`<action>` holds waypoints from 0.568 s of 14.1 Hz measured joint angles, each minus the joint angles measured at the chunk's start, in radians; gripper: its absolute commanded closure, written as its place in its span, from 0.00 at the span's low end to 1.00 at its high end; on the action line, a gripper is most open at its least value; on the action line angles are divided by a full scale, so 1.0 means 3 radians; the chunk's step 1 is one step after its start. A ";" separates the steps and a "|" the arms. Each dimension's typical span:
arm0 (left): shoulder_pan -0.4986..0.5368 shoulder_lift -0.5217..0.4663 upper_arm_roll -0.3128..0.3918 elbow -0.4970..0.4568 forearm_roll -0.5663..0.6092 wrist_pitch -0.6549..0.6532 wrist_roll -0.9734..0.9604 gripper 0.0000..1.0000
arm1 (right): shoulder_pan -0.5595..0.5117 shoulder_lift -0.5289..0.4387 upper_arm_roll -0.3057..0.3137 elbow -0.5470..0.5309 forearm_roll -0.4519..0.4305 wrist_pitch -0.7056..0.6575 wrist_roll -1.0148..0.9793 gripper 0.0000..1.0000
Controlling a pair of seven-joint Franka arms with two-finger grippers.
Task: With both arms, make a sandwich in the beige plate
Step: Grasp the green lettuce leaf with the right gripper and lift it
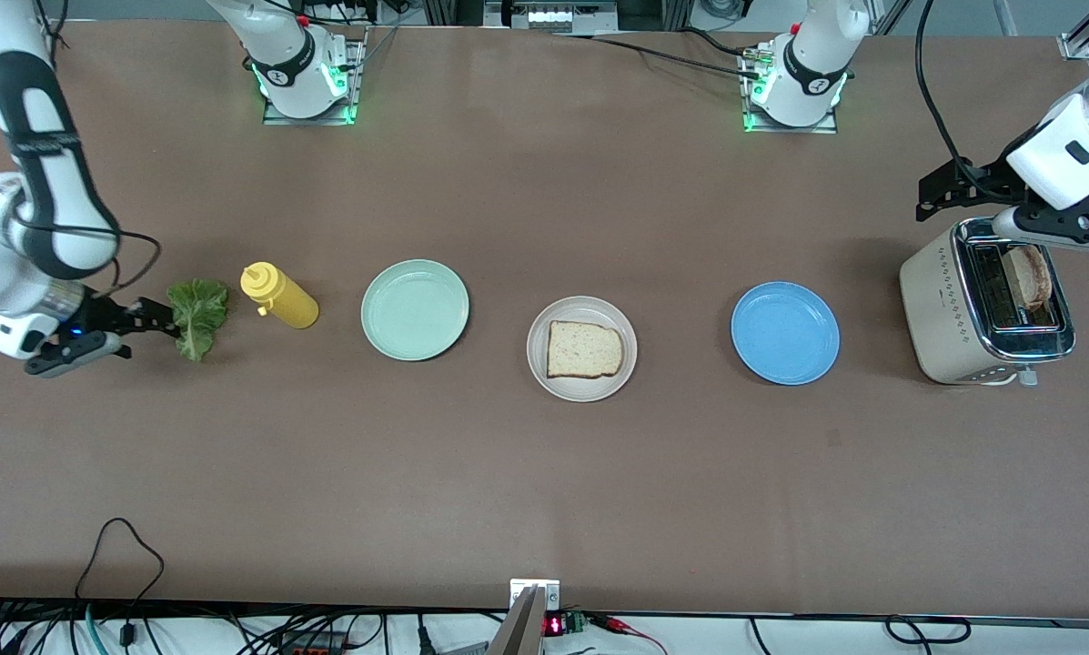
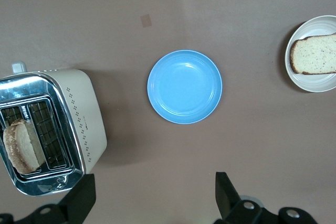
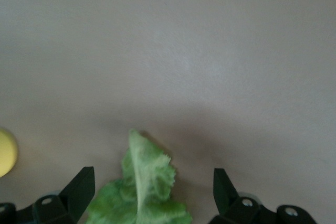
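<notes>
Brown desk (image 1: 544, 473), 1 toast slice (image 1: 584, 349) already on the beige plate (image 1: 540, 359). Right gripper (image 3: 152, 190), jaws released, straddles the lettuce (image 1: 197, 317); left gripper (image 2: 152, 195), jaws released, hangs above the toaster (image 1: 983, 309). Next: grab the lettuce.

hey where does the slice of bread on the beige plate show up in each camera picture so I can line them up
Front view: the bread slice lies on the beige plate, mid-table, between the mint-green plate and the blue plate.
Left wrist view: the slice sits at the picture's edge, partly cut off, on its plate.
Right wrist view: not in it; only the lettuce and the edge of the yellow bottle show.
Shared landmark: the blue plate, in the front and left wrist views.
</notes>
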 measured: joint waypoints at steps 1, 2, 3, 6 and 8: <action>0.0000 0.0000 0.0000 0.0000 0.0000 -0.0001 0.0000 0.00 | 0.0017 0.0048 0.0000 -0.0055 0.0000 0.0092 0.0034 0.00; 0.0000 0.0000 0.0000 0.0001 0.0000 -0.0001 0.0000 0.00 | 0.0028 0.0085 0.0001 -0.0082 0.0000 0.0131 0.0051 0.00; 0.0000 0.0000 0.0000 0.0001 0.0000 -0.0001 0.0000 0.00 | 0.0043 0.0110 0.0001 -0.0089 0.0000 0.0140 0.0064 0.07; 0.0001 0.0000 0.0000 0.0001 0.0000 -0.0001 0.0000 0.00 | 0.0096 0.0134 0.0002 -0.0088 0.0000 0.0147 0.0103 0.55; 0.0001 0.0000 0.0001 0.0001 0.0000 -0.0002 0.0000 0.00 | 0.0105 0.0139 0.0002 -0.0088 0.0000 0.0155 0.0106 0.79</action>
